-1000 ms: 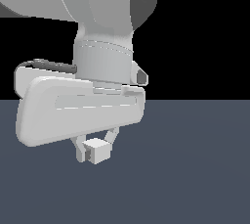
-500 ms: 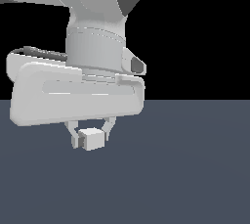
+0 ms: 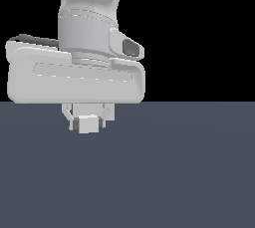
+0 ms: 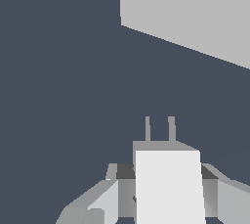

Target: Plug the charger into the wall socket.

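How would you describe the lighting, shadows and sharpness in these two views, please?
Exterior view: flat, even light, no cast shadow under the claw or charger, black backdrop, slightly soft edges. Wrist view: charger bright, wall socket uniformly grey, no glare or blur.

A bare simulated test scene, not a real room: a flat, untextured slate-grey floor [image 3: 189, 172] meets a pure black void behind the arm [image 3: 89, 23], and every surface renders as plain, shadeless geometry.
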Robot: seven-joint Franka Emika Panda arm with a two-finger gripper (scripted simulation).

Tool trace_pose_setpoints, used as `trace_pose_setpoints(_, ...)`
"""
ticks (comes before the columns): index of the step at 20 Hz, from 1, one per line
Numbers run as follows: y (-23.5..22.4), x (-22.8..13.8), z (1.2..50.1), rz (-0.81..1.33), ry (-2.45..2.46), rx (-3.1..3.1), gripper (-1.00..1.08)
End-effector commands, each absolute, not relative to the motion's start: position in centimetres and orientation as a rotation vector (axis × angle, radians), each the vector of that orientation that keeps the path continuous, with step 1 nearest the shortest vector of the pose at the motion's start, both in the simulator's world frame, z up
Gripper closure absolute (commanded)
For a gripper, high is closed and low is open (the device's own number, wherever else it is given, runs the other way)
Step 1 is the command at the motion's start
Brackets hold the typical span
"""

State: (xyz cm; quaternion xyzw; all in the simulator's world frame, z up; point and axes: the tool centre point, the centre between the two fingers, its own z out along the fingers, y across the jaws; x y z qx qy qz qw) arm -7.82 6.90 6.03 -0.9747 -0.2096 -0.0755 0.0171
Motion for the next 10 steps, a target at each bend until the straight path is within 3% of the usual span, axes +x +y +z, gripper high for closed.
trace_pose_setpoints(1, 7.1, -7.6, 6.7, -0.237, -0.561, -3.051, 1.08)
trace_pose_setpoints(10, 7.7, -6.6, 8.7, -0.239, -0.279, -3.105, 1.08)
